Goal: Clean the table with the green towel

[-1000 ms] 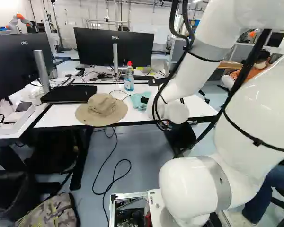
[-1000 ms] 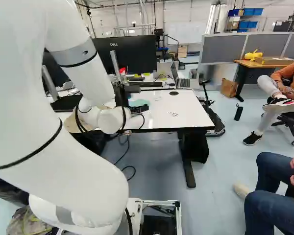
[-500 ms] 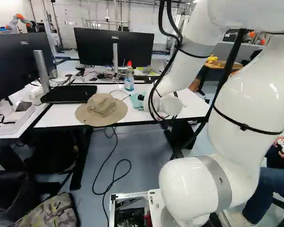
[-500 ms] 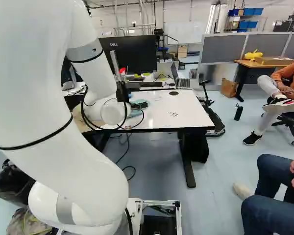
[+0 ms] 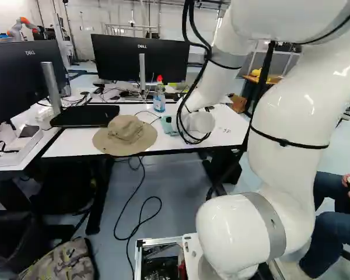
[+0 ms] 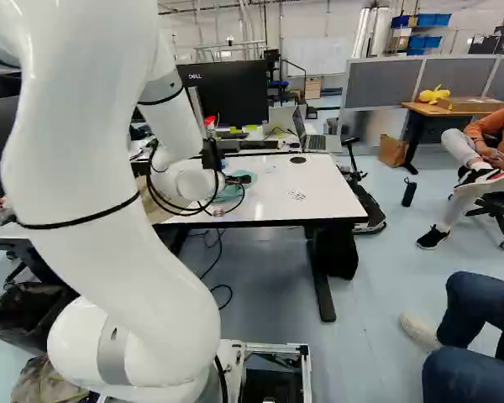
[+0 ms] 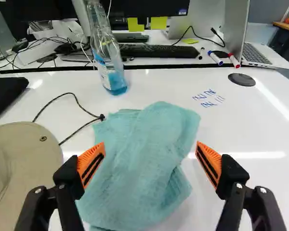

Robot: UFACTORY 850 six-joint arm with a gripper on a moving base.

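In the wrist view, poised with fingers of the gripper (image 7: 151, 147) spread wide over the green towel (image 7: 139, 168), beside the hat (image 7: 36, 159); at risk of snagging the hat-side cord (image 7: 102, 117) through an off-centre descent. In the left base view, swung nearer the hat with the arm (image 5: 283, 122) than a second ago. In the right base view, shifted likewise, from an unmoved base.

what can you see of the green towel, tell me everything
The towel is a pale blue-green cloth, soft-looking and finely textured. It lies loosely crumpled on the white table, folded over itself in layers, with uneven edges. The end of a dark cord reaches its edge, and the bottle stands just beyond it. The open pincer has a finger toward either side, not gripping it.
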